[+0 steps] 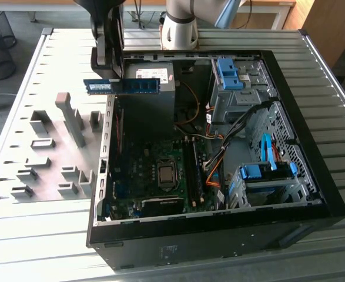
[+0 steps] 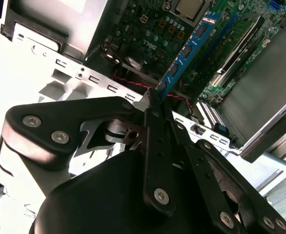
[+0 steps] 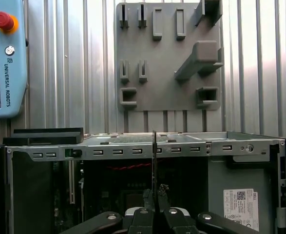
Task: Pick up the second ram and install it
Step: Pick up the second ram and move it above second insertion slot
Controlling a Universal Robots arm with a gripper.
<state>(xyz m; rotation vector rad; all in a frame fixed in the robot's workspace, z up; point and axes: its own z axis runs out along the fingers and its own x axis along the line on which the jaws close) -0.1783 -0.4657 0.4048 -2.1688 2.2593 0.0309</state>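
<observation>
In the exterior view the nearest thing is the black front edge of the one computer case (image 1: 219, 249), at six o'clock; the case lies open on a ribbed metal table (image 1: 331, 241). Inside it I count one motherboard (image 1: 143, 170) with one processor socket (image 1: 166, 174) near the middle; one grey power supply (image 1: 154, 103) at twelve o'clock; one upper blue clip (image 1: 228, 73) at one o'clock and one lower blue clip (image 1: 267, 171) at four o'clock. One grey fixture plate (image 1: 49, 153) lies on the table at nine o'clock. At eleven o'clock the one gripper (image 1: 114, 76) hangs above the case wall on the exterior view's left; the second ram (image 1: 140, 86) is clamped in it, level, in the air over that wall and clear of the motherboard.

In the second wrist view the black links of the gripper (image 2: 155, 100) are nearest; its two fingers are pressed together near the middle of the second ram (image 2: 186, 51), which reaches away over the motherboard (image 2: 152, 24); it carries several dark chips. One twisted red and black wire (image 2: 133, 84) runs under it.

In the first wrist view the gripper (image 3: 154, 207) is nearest, closed tight; the second ram (image 3: 154, 161) is seen edge-on as one thin line in front of the case wall (image 3: 113, 150). Beyond lie the fixture plate (image 3: 167, 73) and one teach pendant (image 3: 4, 63) with one red button (image 3: 2, 19).
</observation>
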